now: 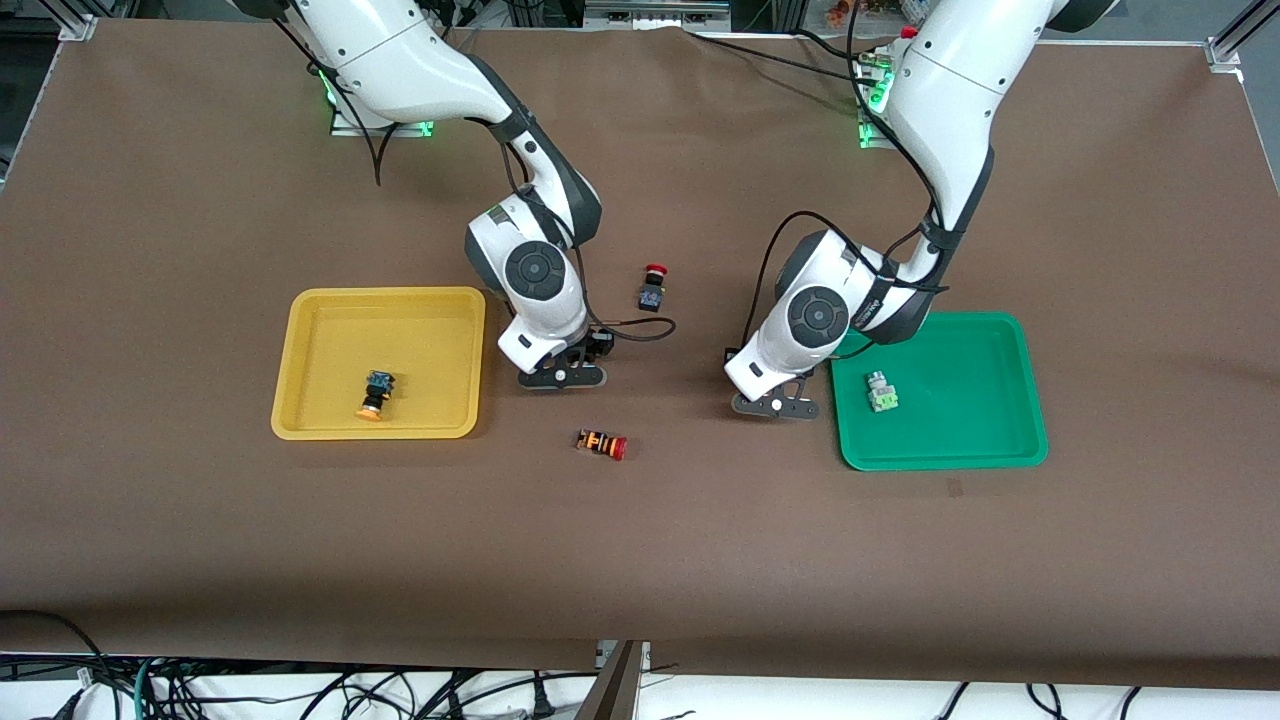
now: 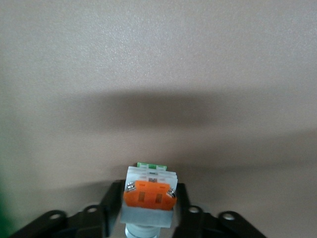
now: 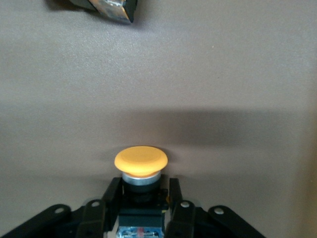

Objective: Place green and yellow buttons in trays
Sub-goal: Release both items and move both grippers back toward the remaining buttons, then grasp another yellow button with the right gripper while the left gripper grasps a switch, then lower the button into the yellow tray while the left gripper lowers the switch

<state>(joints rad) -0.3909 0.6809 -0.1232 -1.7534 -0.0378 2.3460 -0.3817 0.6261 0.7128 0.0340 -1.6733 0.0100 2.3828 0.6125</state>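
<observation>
My right gripper [image 1: 561, 378] hangs low over the brown counter [image 1: 200, 520], just beside the yellow tray [image 1: 300, 420] on the side toward the left arm's end. In the right wrist view its fingers [image 3: 110, 196] pinch a black button w/ yellow cap [image 3: 141, 166], cap pointing out from the fingers; a dark object's corner shows at that view's edge, too cropped to name.

My left gripper [image 1: 772, 405] hangs low over the counter, just beside the green tray [image 1: 1000, 450] on the side toward the right arm's end. In the left wrist view its fingers [image 2: 111, 203] pinch a white boxy button [image 2: 149, 196], orange face toward the cam, a strip of green showing on its outer end.

Yellow tray, toward the right arm's end, holds one black button w/ orange cap [image 1: 376, 395], lying on its side. Green tray, toward the left arm's end, holds one white boxy button w/ greenish face [image 1: 881, 392].

Between the two arms on the bare counter: a black red-capped button [image 1: 652, 287], farther from the front cam than both grippers, and an orange-striped red-capped button [image 1: 602, 444] on its side, nearer the cam. Both lie apart from the trays.
</observation>
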